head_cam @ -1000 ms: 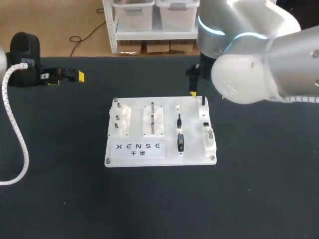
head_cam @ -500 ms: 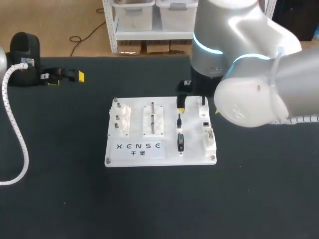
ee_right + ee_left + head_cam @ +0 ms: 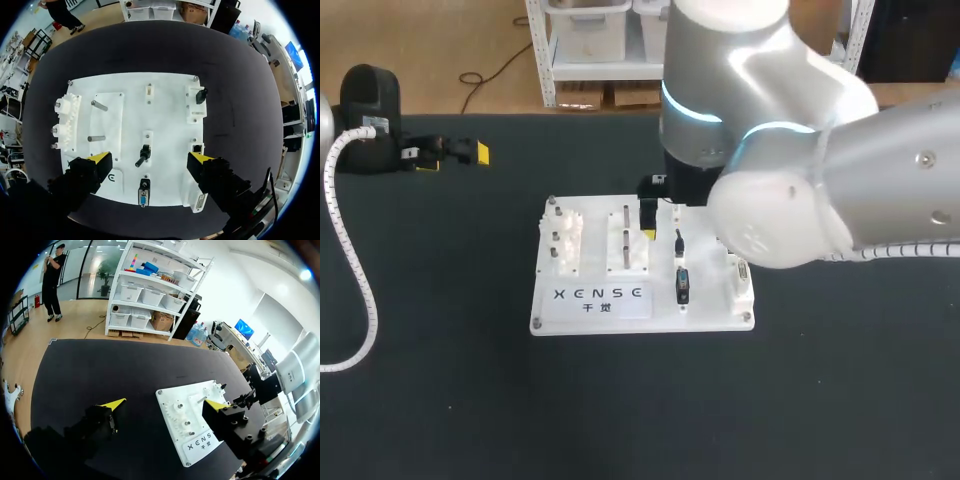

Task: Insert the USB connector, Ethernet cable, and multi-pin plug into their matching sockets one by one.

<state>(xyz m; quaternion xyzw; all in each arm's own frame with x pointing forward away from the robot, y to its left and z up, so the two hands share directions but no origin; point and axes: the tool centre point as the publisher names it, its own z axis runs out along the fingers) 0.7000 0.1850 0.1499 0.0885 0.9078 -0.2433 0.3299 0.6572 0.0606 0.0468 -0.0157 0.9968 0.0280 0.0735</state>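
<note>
At the table's far left my left gripper rests well apart from the flat white rectangular plastic board, its yellow-tipped fingers spread wide with nothing between them. On the board, two upright metal pins stand left of a small black connector with a thin stem. Just nearer me lies the black multi-pin plug with a blue face. A black plug in a white holder sits towards the board's right edge. My right gripper hangs over the board, fingers wide apart, gripping nothing.
</note>
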